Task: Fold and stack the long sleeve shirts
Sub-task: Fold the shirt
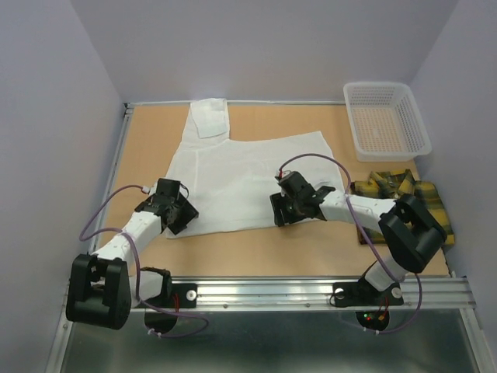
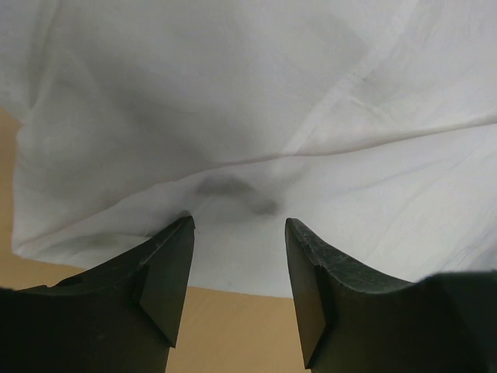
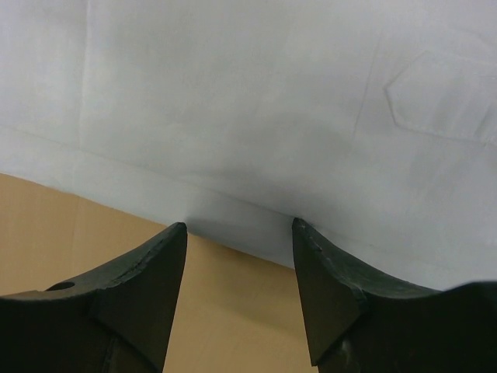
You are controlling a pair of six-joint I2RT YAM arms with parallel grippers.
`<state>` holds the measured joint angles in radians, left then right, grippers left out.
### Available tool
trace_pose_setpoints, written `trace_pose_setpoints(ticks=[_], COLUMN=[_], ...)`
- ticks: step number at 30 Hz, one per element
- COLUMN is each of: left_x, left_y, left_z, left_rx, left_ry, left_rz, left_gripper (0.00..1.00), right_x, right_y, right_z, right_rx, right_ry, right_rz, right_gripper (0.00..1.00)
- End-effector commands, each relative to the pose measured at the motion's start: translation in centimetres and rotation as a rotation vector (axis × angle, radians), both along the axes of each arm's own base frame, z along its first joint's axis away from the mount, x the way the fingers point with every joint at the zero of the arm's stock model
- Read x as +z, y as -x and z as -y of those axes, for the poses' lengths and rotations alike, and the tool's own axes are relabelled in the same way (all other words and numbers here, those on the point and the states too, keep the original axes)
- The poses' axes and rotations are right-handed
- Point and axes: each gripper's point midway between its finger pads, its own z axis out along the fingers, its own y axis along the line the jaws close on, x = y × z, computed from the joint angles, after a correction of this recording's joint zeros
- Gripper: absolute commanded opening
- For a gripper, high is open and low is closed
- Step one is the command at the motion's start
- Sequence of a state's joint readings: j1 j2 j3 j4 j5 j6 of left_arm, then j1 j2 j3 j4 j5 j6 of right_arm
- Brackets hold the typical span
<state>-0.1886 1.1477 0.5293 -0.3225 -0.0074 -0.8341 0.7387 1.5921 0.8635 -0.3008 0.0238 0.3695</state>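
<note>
The white shirt [image 1: 248,175] lies spread flat in the middle of the surface [image 1: 147,148], with one sleeve folded over and reaching the far edge. The plaid shirt [image 1: 388,185] sits folded by the right edge, partly under the right arm [image 1: 373,208]. It is just nearer than the basket [image 1: 392,153] in the far right corner. The left fingers [image 2: 167,264] are spread apart at the white shirt's near left corner, low over the cloth, gripping nothing. The right fingers [image 3: 151,272] are likewise apart at the shirt's near hem, toward its right side. A chest pocket [image 3: 443,97] shows beyond them.
</note>
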Motion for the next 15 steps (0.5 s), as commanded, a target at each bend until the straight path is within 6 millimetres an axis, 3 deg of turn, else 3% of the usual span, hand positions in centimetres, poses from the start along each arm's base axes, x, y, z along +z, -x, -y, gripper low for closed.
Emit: trace_pose_setpoints(ticks=[1, 7, 9, 11, 12, 14, 15], left_x=[0.6, 4.8, 6.0, 7.7, 7.6, 9.2, 9.7], left_y=[2.6, 1.6, 0.9, -0.6, -1.0, -2.9, -4.2], left_z=[-0.3, -1.1, -1.3, -1.5, -1.7, -2.2, -2.2], left_rx=[0.048, 0.092, 0.071, 0.059, 0.048, 0.019, 0.011], left_ry=[0.012, 0.005, -0.012, -0.038, -0.063, -0.118, -0.135], left_rz=[-0.053, 0.087, 0.13, 0.187, 0.177, 0.221, 0.229], left_gripper=[0.62, 0.66, 0.7, 0.73, 0.75, 0.75, 0.76], right_x=[-2.0, 1.9, 4.0, 5.1, 7.1, 8.0, 9.3], right_y=[5.8, 5.3, 3.8, 2.2, 0.5, -1.5, -3.5], right_z=[2.6, 2.3, 1.7, 2.4, 1.9, 2.3, 2.6], right_rx=[0.007, 0.049, 0.05, 0.028, 0.01, -0.015, -0.043], right_ry=[0.065, 0.015, 0.008, 0.067, 0.05, 0.082, 0.077], right_rz=[-0.181, -0.093, -0.037, 0.023, 0.073, 0.115, 0.153], right_gripper=[0.63, 0.66, 0.68, 0.68, 0.68, 0.68, 0.67])
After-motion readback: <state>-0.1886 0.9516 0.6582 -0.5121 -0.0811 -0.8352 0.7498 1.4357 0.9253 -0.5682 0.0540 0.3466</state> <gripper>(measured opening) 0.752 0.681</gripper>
